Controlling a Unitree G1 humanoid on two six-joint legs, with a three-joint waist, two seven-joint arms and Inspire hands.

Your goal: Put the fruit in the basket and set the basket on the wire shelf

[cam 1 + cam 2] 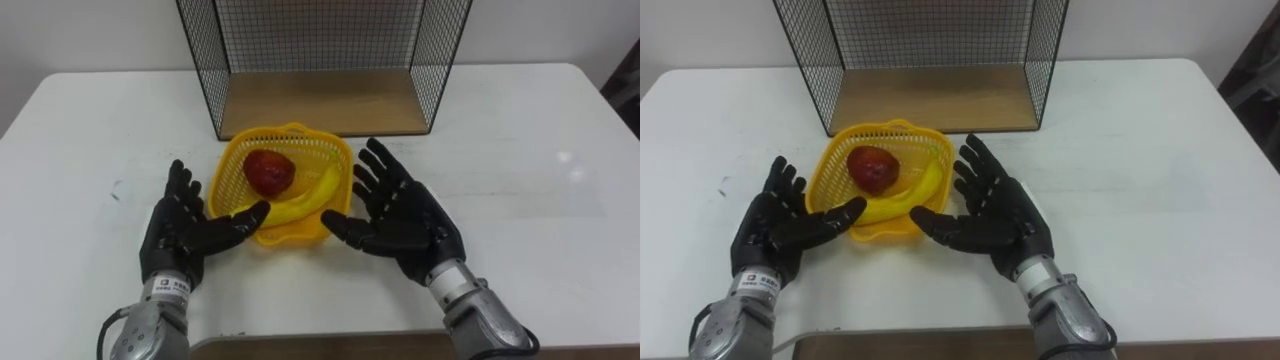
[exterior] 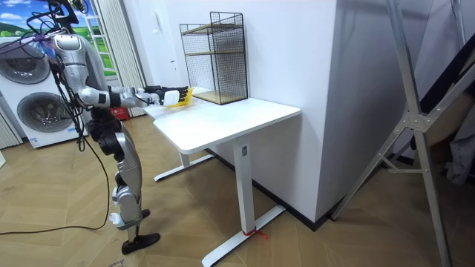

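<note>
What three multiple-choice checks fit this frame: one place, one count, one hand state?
1. Relative to the black wire shelf with wooden base, the yellow plastic mesh basket stands: A) inside it; B) in front of it on the white table; C) on top of it.
2. Fruits in the basket: A) three; B) one; C) two.
3. The hands are: A) both open, flanking the basket; B) both fists; C) left shut on the rim.

1 B: the basket sits on the tabletop outside the shelf's open front.
2 C: a red apple and a yellow banana.
3 A: left hand and right hand show straight fingers on either side.
</note>
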